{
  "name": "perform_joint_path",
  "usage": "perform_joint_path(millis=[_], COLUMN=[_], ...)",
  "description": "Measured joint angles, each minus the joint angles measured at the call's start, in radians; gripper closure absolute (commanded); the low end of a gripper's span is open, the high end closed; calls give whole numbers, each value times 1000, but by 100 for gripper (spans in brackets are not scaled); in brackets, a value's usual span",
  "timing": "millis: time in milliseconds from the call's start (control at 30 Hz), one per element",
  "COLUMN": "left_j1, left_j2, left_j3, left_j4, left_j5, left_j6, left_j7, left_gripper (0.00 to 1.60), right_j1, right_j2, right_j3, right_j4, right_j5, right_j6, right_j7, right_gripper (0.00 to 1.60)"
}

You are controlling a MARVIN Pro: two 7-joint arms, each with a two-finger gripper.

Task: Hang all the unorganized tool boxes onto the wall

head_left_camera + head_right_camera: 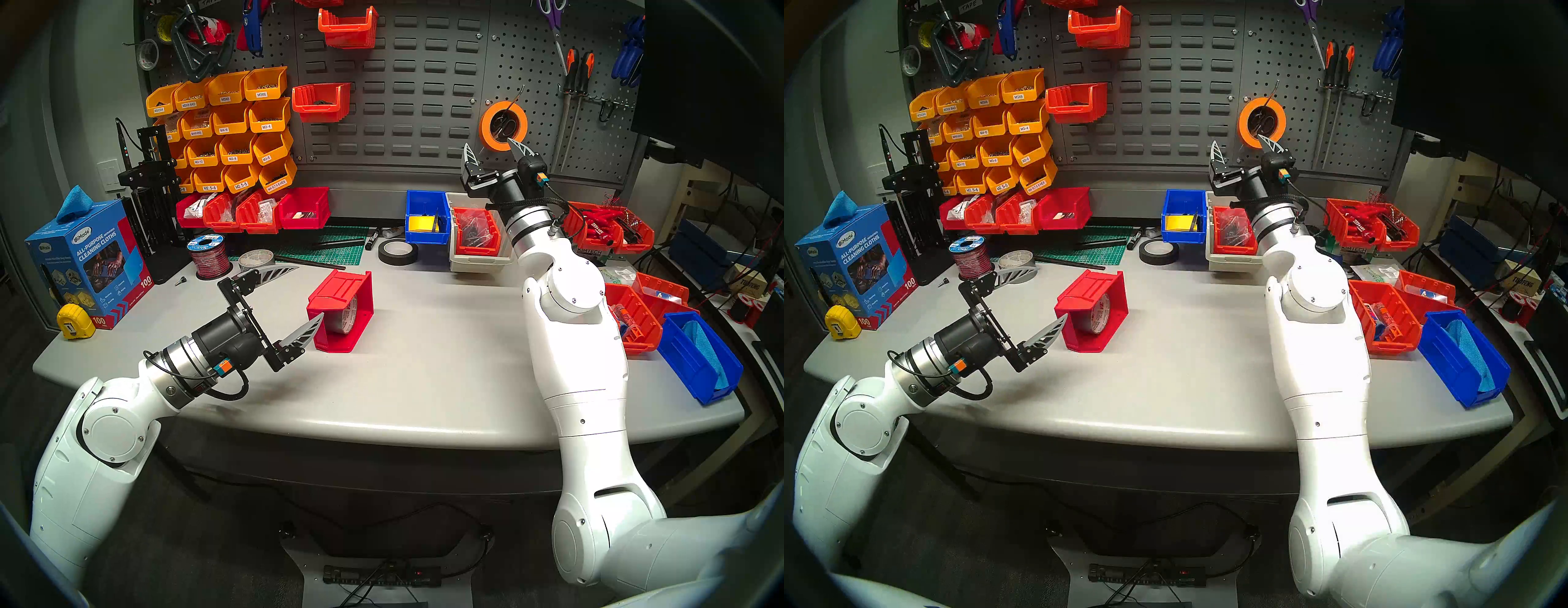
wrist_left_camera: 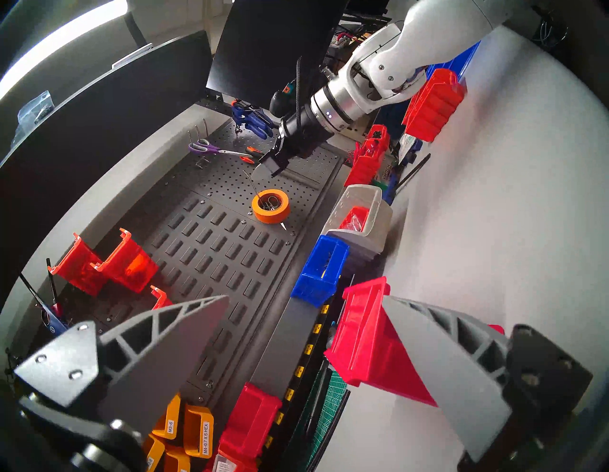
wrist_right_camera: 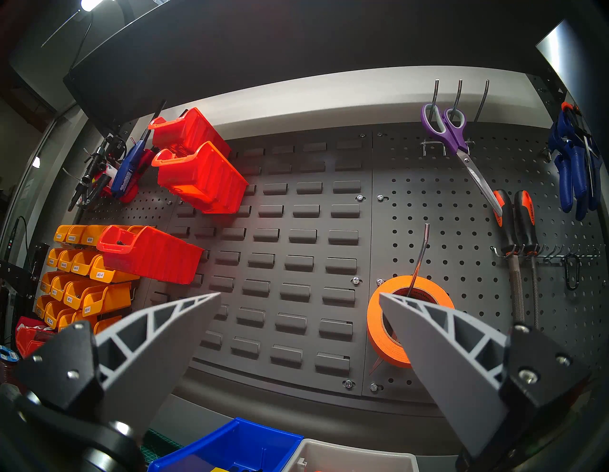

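On the grey table (image 1: 424, 373), toward its left side, the left gripper (image 1: 309, 299) hangs low with its jaws spread wide and nothing between them. One grey finger (image 1: 278, 271) points past the spools at the back; the other ends right at the near edge of a bright red tool box (image 1: 341, 312), though I cannot tell whether it touches. That box lies tipped on its side in the middle of the table, its open mouth facing the front edge, with a roll of grey tape (image 1: 350, 316) standing inside it. Up behind, on the louvred wall (image 1: 403, 97), three orange-red tool boxes (image 1: 322, 102) already hang at the panel's left side, one above the other, next to the rows of yellow bins (image 1: 229, 127). Further right, the right gripper (image 1: 496, 148) is raised in front of the panel, jaws wide apart and empty, tips aimed up at the wall just beside an orange tape roll (image 1: 502, 125) hung on the pegboard. Below it sit a blue bin (image 1: 426, 220) and a white tray (image 1: 479, 261); more orange bins (image 1: 632, 322) crowd the table's right end.
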Motion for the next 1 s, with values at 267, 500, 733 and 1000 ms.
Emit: perform_joint_path(millis=[267, 500, 733, 1000], left_j1=[-24, -36, -53, -73], left_j2=[15, 25, 42, 52], left_j3=[0, 1, 13, 32], left_j4=[16, 19, 18, 16], left_j5=[62, 92, 129, 132], left_j6=[-41, -49, -41, 5], left_j7=[3, 0, -22, -61], left_gripper=[0, 0, 0, 0], right_j1=[0, 0, 0, 0], right_j2=[0, 0, 0, 0], right_j3=[0, 0, 0, 0], right_j4=[0, 0, 0, 0], right_j5=[0, 0, 0, 0], right_j6=[0, 0, 0, 0], right_j7=[0, 0, 0, 0], right_gripper=[0, 0, 0, 0])
